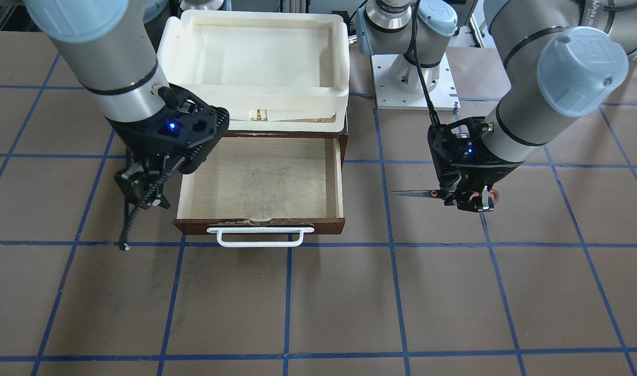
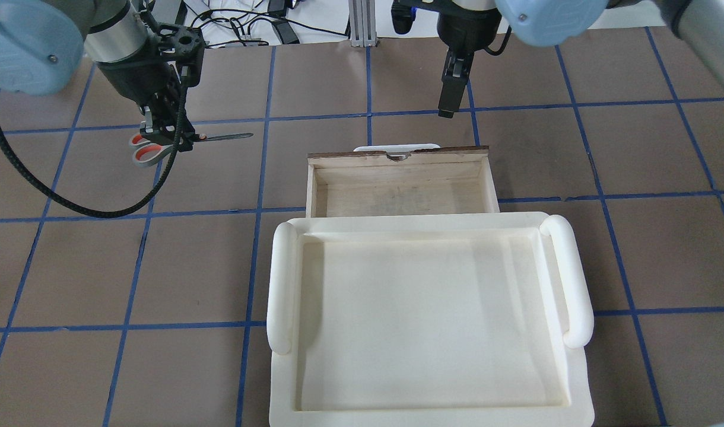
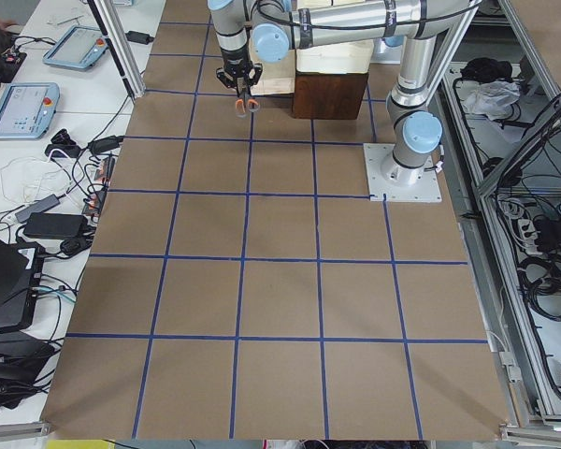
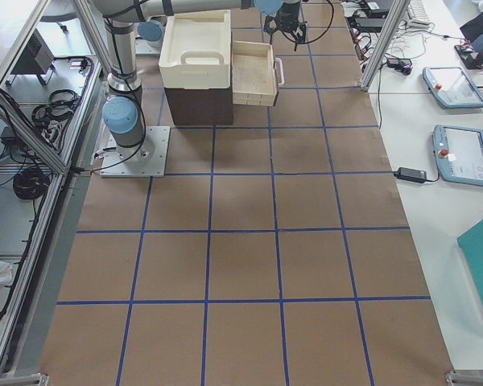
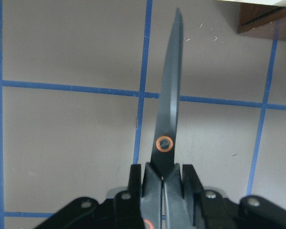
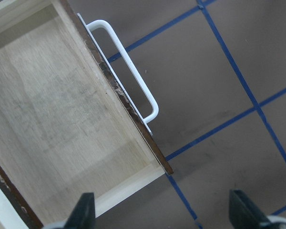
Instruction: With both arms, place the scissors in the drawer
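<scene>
My left gripper (image 1: 467,198) is shut on the scissors (image 1: 412,192) near the handles and holds them level above the table. The closed blades point toward the drawer (image 1: 329,225). In the overhead view the left gripper (image 2: 166,139) holds the scissors (image 2: 225,137) to the left of the drawer (image 2: 397,155), well apart from it. In the left wrist view the scissors (image 5: 169,95) stick out past the gripper (image 5: 164,174). The drawer is pulled out and its plywood interior holds nothing. My right gripper (image 1: 143,196) is open and empty beside the drawer's front corner, also seen in the right wrist view (image 6: 164,212).
A cream-white plastic tray (image 1: 339,52) sits on top of the dark cabinet behind the drawer, also seen in the overhead view (image 2: 282,279). The drawer's white bar handle (image 1: 260,236) juts out at the front. The left arm's base plate (image 1: 415,89) stands beside the cabinet.
</scene>
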Robot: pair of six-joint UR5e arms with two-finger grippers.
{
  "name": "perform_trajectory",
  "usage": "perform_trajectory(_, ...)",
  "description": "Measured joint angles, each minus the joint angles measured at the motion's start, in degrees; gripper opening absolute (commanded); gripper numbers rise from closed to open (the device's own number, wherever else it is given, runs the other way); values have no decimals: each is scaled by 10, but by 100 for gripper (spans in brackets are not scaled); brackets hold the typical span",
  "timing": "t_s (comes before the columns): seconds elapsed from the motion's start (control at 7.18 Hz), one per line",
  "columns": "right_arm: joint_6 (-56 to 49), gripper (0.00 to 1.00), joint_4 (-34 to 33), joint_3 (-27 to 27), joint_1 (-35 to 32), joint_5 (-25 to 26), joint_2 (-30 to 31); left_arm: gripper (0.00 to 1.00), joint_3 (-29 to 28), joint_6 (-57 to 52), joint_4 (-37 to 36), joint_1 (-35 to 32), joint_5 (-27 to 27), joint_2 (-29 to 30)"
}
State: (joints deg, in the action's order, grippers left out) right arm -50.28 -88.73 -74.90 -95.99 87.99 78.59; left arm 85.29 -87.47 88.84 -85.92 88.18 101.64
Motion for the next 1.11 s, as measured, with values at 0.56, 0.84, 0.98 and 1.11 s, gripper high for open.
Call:
perform_trajectory(0.56,355,100,34,-34,19,31,84,8,-3,132,-10,-129,7,2)
perform_trajectory(0.84,480,100,59,-41,18,26,99,8,1,183,-45,-207,4,12)
perform_trajectory(0.98,502,100,63,-42,17,23,104,8,5,193,-67,-237,4,22)
perform_trajectory(1.11,513,100,65,-43,17,19,107,8,9,199,-83,-261,4,34)
